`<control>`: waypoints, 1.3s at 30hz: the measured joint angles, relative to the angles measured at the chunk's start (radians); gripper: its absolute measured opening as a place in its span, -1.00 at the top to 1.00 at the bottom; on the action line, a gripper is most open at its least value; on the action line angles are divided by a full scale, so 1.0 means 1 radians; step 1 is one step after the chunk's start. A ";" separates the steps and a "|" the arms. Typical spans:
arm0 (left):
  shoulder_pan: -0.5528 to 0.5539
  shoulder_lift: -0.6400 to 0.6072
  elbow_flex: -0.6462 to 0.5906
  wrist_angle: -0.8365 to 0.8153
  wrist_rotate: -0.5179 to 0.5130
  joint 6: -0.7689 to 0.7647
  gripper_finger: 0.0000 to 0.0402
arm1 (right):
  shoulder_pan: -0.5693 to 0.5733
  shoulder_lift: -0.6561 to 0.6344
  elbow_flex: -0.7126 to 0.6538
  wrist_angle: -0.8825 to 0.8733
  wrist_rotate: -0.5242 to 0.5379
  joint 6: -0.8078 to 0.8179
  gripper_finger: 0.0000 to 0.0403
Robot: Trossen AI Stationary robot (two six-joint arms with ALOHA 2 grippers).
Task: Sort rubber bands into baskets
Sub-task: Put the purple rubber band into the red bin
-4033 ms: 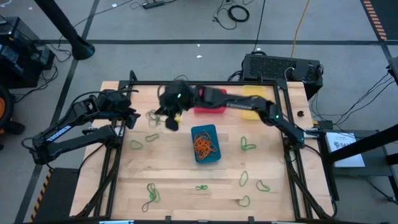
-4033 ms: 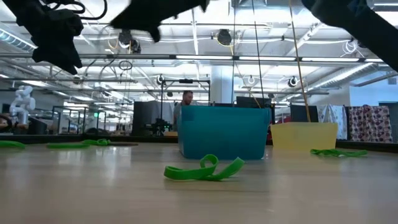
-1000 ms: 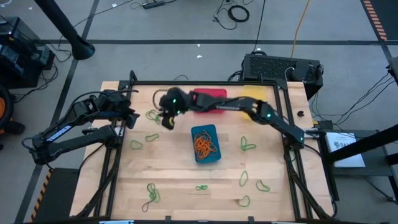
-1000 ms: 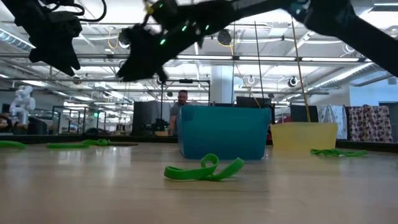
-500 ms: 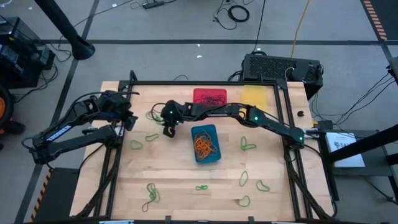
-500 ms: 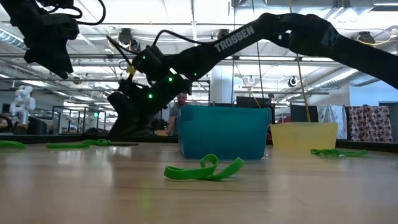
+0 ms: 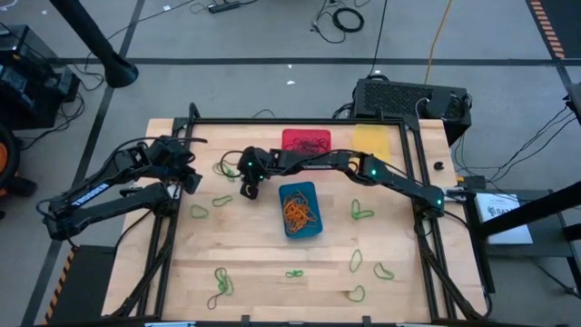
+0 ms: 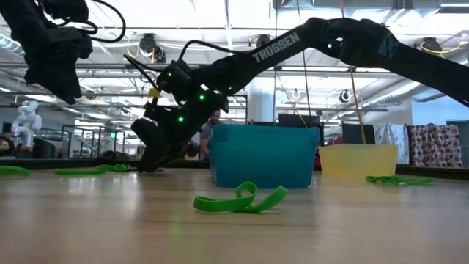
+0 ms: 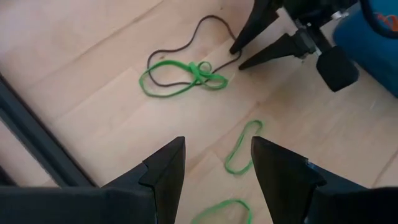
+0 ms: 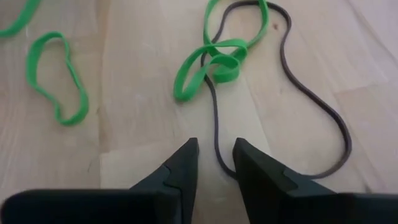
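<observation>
At the table's far left a dark brown rubber band lies flat, with a twisted green band across it. My right gripper is low over the table, open. Its fingertips stand on either side of one strand of the dark band; no touch can be seen. My left gripper hangs open above the table's left part, holding nothing. The red basket holds dark bands, the yellow basket stands beside it at the far edge, and the blue basket holds orange bands.
Loose green bands lie about the table. A black frame rail runs round the tabletop. A person shows far behind the blue basket in the low view.
My right gripper has come down from high above the table's far left part until its fingertips are at the tabletop by the dark brown band. The bands and baskets lie as they did.
</observation>
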 joint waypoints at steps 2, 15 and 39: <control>0.000 0.000 -0.003 -0.002 0.002 -0.014 0.05 | 0.000 0.000 0.000 -0.011 0.002 -0.001 0.58; 0.000 0.001 -0.048 0.164 0.085 -0.069 0.05 | -0.001 -0.071 -0.014 -0.083 -0.099 0.067 0.99; 0.000 0.001 -0.115 0.278 0.116 -0.122 0.05 | -0.163 -0.538 -0.007 -0.532 0.006 -0.126 1.00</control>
